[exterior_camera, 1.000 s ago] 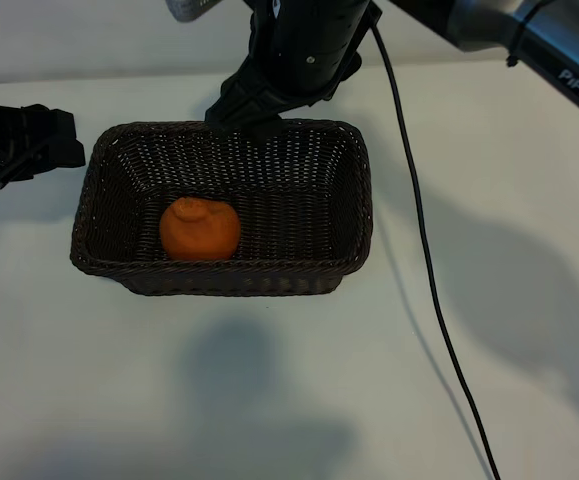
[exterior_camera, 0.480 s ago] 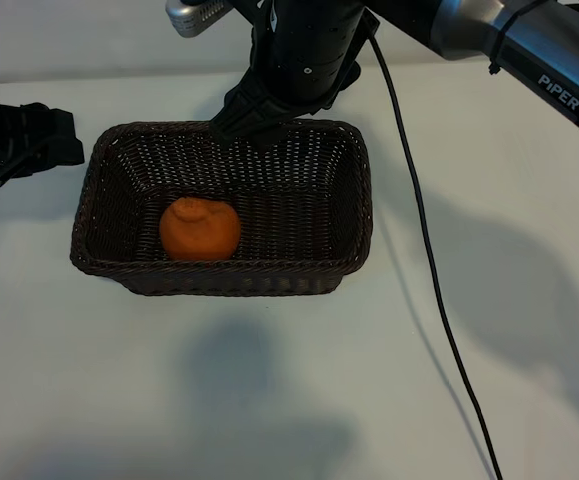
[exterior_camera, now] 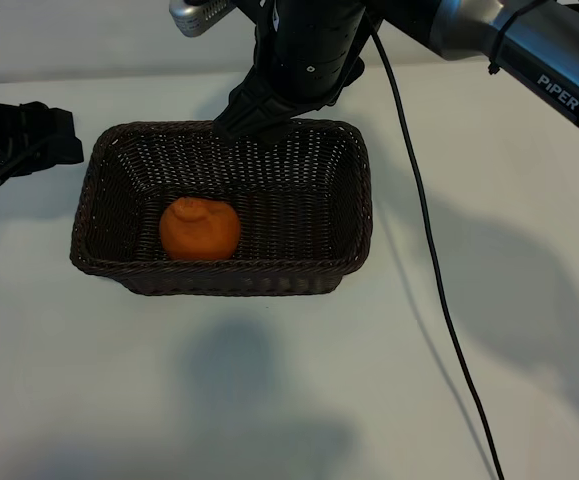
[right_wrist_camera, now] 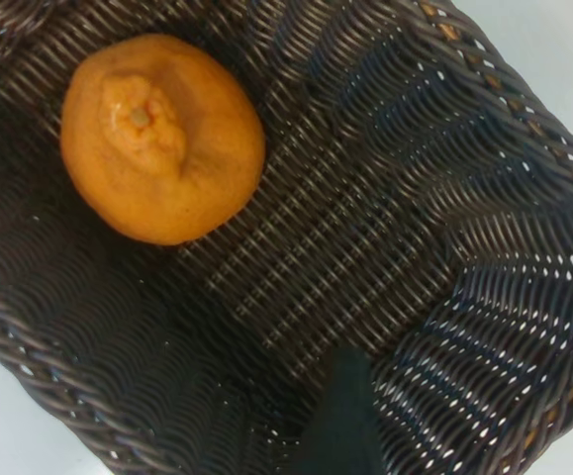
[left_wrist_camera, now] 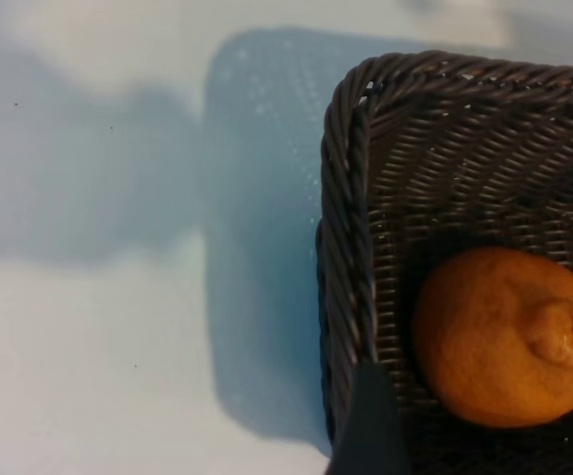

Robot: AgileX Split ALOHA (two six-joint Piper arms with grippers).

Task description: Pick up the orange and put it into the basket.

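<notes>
The orange (exterior_camera: 200, 228) lies on the floor of the dark woven basket (exterior_camera: 359, 200), toward its near left side, puckered top up. My right gripper (exterior_camera: 252, 118) hangs open over the basket's far rim, well apart from the orange, with nothing between its fingers. The right wrist view looks down into the basket (right_wrist_camera: 484, 198) at the orange (right_wrist_camera: 162, 139), with one dark finger (right_wrist_camera: 343, 416) showing. My left gripper (exterior_camera: 54, 140) is parked open beside the basket's left end. Its wrist view shows the rim (left_wrist_camera: 343, 247), the orange (left_wrist_camera: 509, 336) and one finger (left_wrist_camera: 370, 426).
A black cable (exterior_camera: 429, 270) runs from the right arm down across the white table to the right of the basket. The right arm's dark body (exterior_camera: 309, 40) hangs over the far side of the basket.
The right arm has shifted slightly over the basket's far rim. The orange, the basket and the left arm have stayed where they were.
</notes>
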